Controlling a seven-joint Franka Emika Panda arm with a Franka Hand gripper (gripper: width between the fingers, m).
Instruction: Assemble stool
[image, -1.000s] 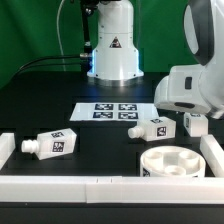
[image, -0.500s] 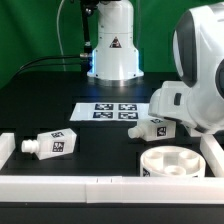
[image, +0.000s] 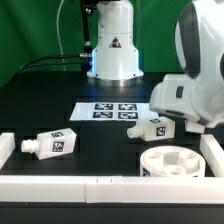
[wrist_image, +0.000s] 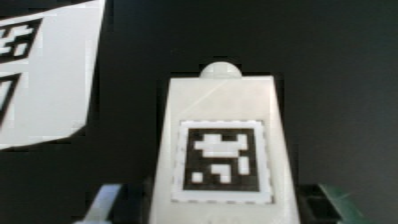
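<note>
The round white seat (image: 170, 160) with its sockets lies at the exterior view's front right. One stubby tagged leg (image: 150, 128) lies just behind it, and a second leg (image: 52, 145) lies at the left. The white arm (image: 195, 95) hangs over a third leg, farther right, and hides the fingers in this view. In the wrist view the third leg (wrist_image: 217, 120) fills the middle, tag up. My gripper (wrist_image: 217, 205) straddles its near end. A finger (wrist_image: 111, 200) stands on each side against that leg, so it reads as closed on it.
The marker board (image: 110, 111) lies flat behind the legs, and its edge (wrist_image: 45, 80) also shows in the wrist view. White border rails run along the front (image: 100, 185), right (image: 213, 150) and left (image: 5, 145). The robot base (image: 113, 50) stands at the back.
The arm has swung toward the exterior view's left and come over the third leg, at the right. The finger seen beside that leg a second ago is now hidden.
</note>
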